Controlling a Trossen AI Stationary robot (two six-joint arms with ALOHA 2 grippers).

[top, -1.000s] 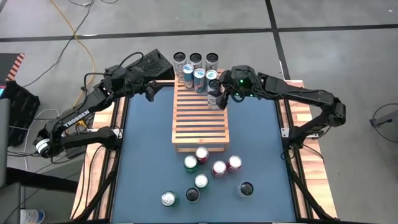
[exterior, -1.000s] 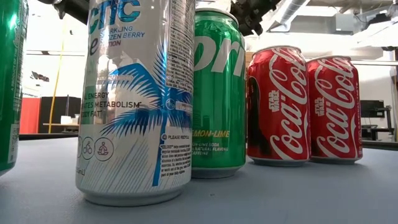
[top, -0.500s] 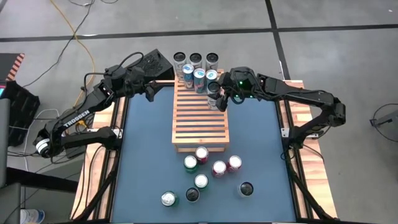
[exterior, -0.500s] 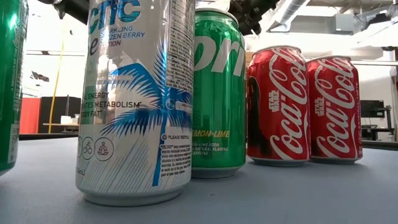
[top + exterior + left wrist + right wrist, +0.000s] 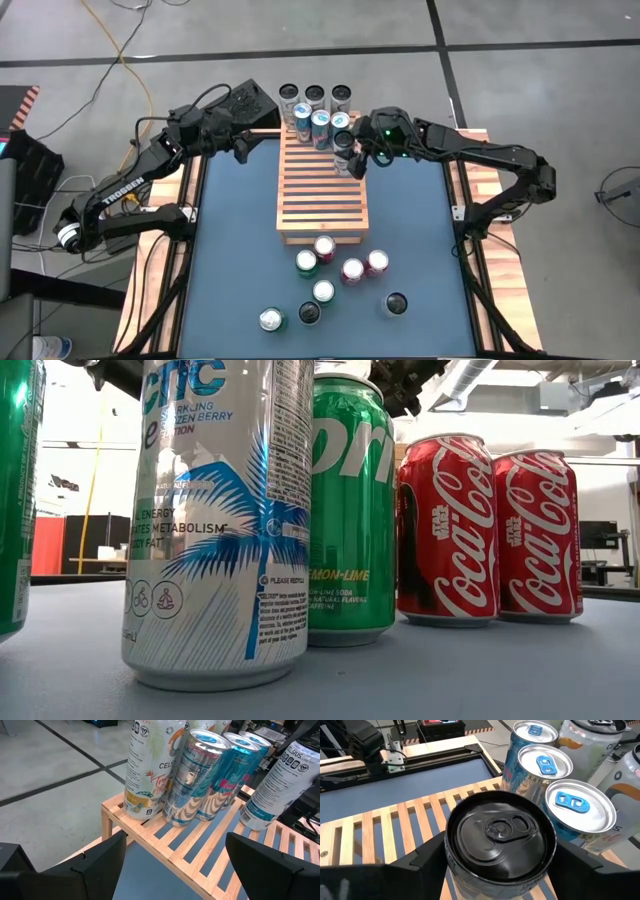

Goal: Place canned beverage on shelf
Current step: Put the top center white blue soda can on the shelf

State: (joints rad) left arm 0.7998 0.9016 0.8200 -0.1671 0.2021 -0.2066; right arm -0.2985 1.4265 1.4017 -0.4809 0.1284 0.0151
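Shelf [image 5: 322,190] is sitting mid-tabletop [image 5: 230,270], slats running crosswise. Three tall cans [image 5: 315,98] are standing in a row just inside its far edge, three blue-topped cans [image 5: 320,122] right in front of them on the far slats. Right gripper [image 5: 350,155] is reaching in over the shelf's far right corner, jaws spread either side of a dark can [image 5: 345,150] standing on the slats. Left gripper [image 5: 243,146] is hovering off the shelf's far left corner, jaws spread, holding nothing. Loose cans [image 5: 325,275] are clustering on the tabletop near the shelf's front edge: green, red, silver and black tops.
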